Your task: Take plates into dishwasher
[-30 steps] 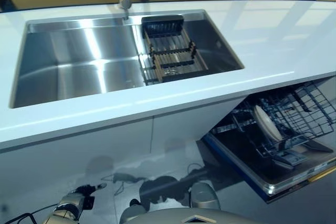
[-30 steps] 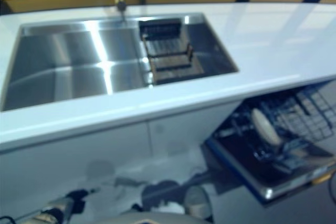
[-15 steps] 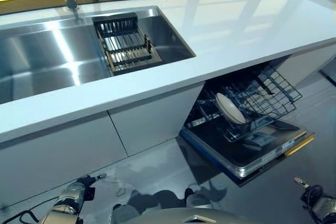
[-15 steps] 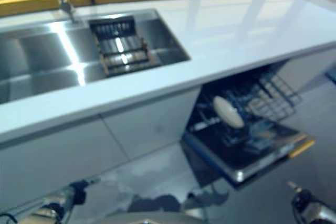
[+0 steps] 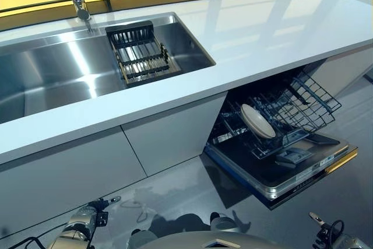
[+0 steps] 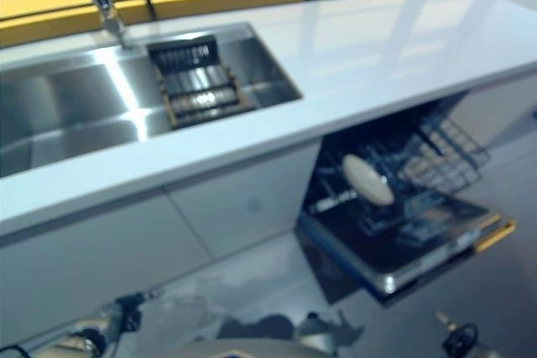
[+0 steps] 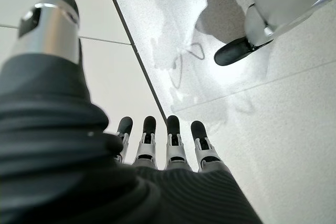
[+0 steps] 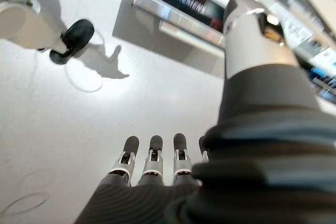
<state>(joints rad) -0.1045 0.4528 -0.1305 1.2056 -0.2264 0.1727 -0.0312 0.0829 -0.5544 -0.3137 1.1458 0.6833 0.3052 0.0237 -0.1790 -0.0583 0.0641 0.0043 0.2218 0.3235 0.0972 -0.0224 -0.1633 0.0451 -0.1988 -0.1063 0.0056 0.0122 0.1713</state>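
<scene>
Head views had swung toward the dishwasher (image 5: 280, 150); one plate (image 5: 257, 121) already stood in its rack under the desk (image 5: 245, 39) (none elsewhere). Wrist views: left hand (image 7: 157, 145) and right hand (image 8: 152, 156) hung empty, fingers straight.

Head pair: we look down from above, a little apart, sharing the counter (image 5: 262, 33), sink (image 5: 64, 74) and open dishwasher (image 5: 280, 138) | Left wrist: we face the floor (image 7: 294, 145) close along the left hand (image 7: 157, 153) | Right wrist: same along the right hand (image 8: 152, 163), dishwasher edge shared.
</scene>
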